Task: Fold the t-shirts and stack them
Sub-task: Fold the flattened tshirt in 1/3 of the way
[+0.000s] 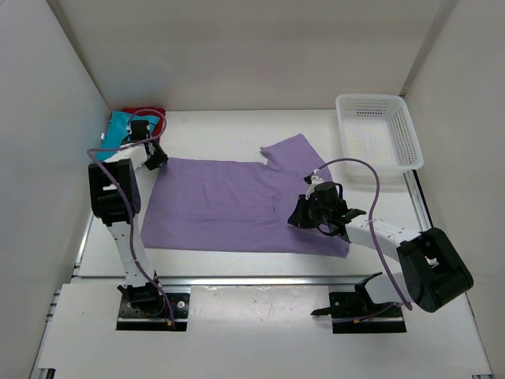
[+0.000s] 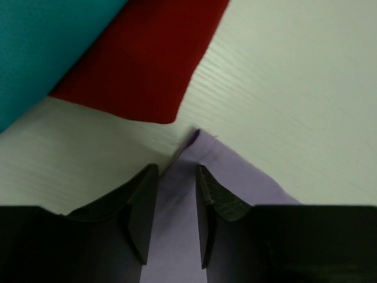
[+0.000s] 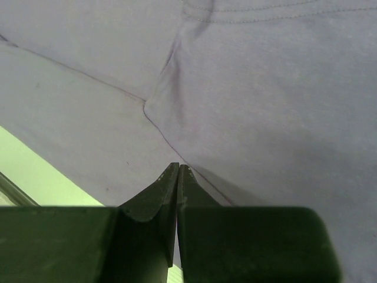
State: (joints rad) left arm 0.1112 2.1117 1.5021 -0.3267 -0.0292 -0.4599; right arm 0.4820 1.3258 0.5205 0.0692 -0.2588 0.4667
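A pale purple t-shirt [image 1: 221,205] lies spread flat across the table's middle, one sleeve pointing to the back right. My left gripper [image 1: 155,155] is at its back left corner. In the left wrist view that gripper [image 2: 177,168] is open, and the corner of the purple cloth [image 2: 235,171] lies flat between its jaws. The red t-shirt [image 2: 147,65] and the teal t-shirt [image 2: 41,41] lie just beyond, in the back left corner [image 1: 120,125]. My right gripper [image 1: 302,215] is down on the shirt's right part. Its jaws [image 3: 178,165] are shut against a seam of the purple cloth [image 3: 265,88]; whether cloth is pinched does not show.
A white mesh basket [image 1: 371,99] stands at the back right, nothing visible in it. White walls close in the table on the left, back and right. Bare tabletop [image 2: 294,88] shows beyond the shirt's corner.
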